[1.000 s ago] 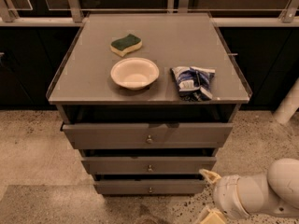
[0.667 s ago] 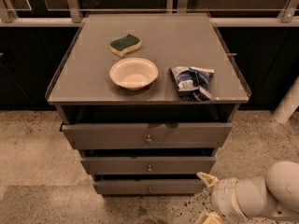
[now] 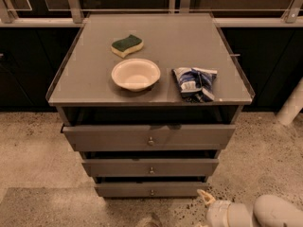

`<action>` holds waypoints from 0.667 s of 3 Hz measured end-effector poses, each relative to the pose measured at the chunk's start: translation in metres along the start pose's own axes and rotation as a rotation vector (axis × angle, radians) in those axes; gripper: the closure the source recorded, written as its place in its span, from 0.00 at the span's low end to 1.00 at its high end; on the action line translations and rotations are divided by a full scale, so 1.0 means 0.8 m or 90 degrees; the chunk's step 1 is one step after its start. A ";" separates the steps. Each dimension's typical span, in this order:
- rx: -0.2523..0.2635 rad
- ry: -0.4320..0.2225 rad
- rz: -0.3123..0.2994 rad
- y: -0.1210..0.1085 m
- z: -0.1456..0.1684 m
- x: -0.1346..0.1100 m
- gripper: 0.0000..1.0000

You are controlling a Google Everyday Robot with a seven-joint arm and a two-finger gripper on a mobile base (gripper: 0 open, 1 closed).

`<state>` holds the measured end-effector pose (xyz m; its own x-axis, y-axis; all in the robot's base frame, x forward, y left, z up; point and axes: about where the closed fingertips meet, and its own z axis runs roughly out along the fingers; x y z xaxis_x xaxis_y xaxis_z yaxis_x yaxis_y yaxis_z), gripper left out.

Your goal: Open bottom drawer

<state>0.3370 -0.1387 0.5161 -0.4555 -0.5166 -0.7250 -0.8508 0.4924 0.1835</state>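
The bottom drawer point(image 3: 122, 189), lowest in the grey cabinet point(image 3: 189, 37), is judged rigid and free-sliding, best taken by its small central knob point(image 3: 151, 192). The gripper point(image 3: 208, 204) is seen low, to its right and apart from it; it is fully open.

Drawers point(image 3: 149, 137): three, grey, stacked; the lowest is the bottom drawer point(image 3: 118, 189);
Knobs point(image 3: 151, 141): three, one on each front;
Sponge point(image 3: 127, 45): one, on the desk point(image 3: 189, 32);
Bowl point(image 3: 136, 74): one;
Snack bag point(image 3: 195, 83): one;
Hand point(image 3: 206, 200): one, at the lower right edge of view, beside the bottom drawer
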 end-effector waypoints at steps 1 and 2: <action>0.019 -0.004 0.069 -0.046 0.069 0.057 0.00; -0.018 -0.014 0.107 -0.027 0.108 0.084 0.00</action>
<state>0.3474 -0.1236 0.4059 -0.5861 -0.4134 -0.6968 -0.7704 0.5507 0.3212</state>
